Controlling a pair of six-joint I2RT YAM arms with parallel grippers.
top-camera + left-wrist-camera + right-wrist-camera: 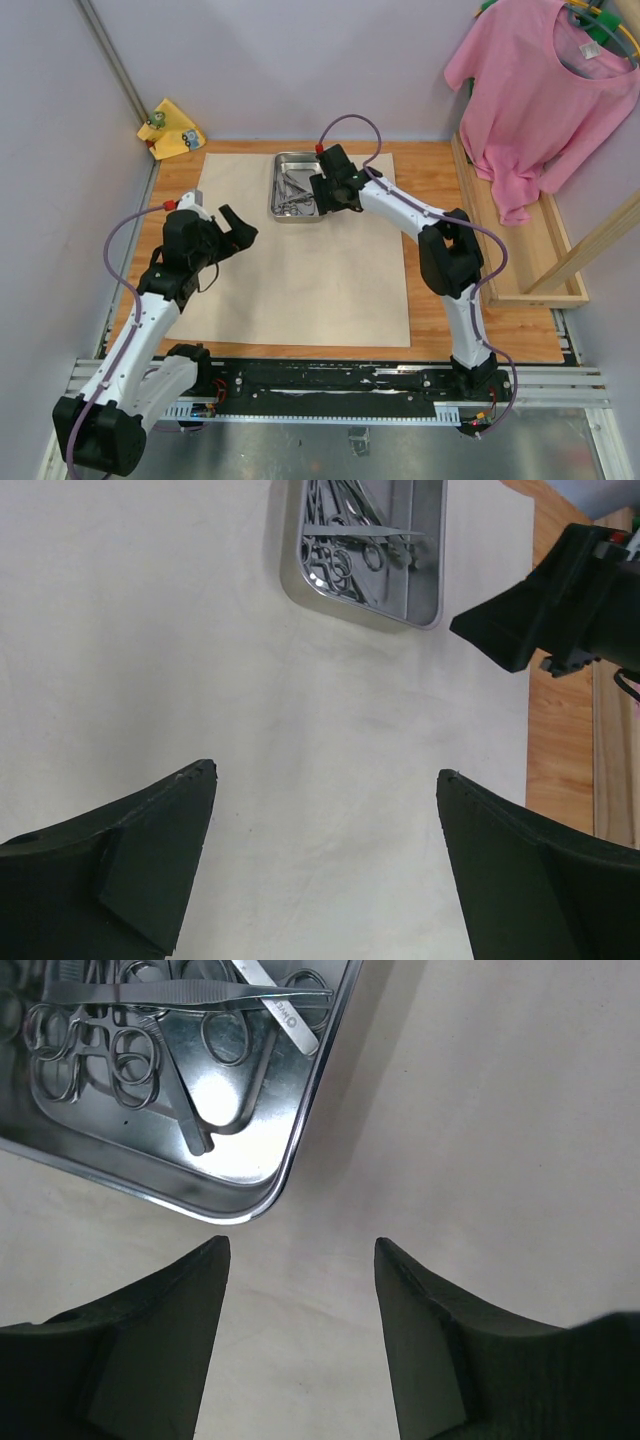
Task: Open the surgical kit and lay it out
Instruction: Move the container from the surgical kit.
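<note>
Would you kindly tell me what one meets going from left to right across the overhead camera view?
yellow cloth → left gripper → steel tray → pink T-shirt

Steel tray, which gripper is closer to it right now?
Right. The right gripper hovers at the steel tray's near right corner, just beside the rim. The left gripper sits farther off over the beige cloth, toward the tray's near left.
</note>
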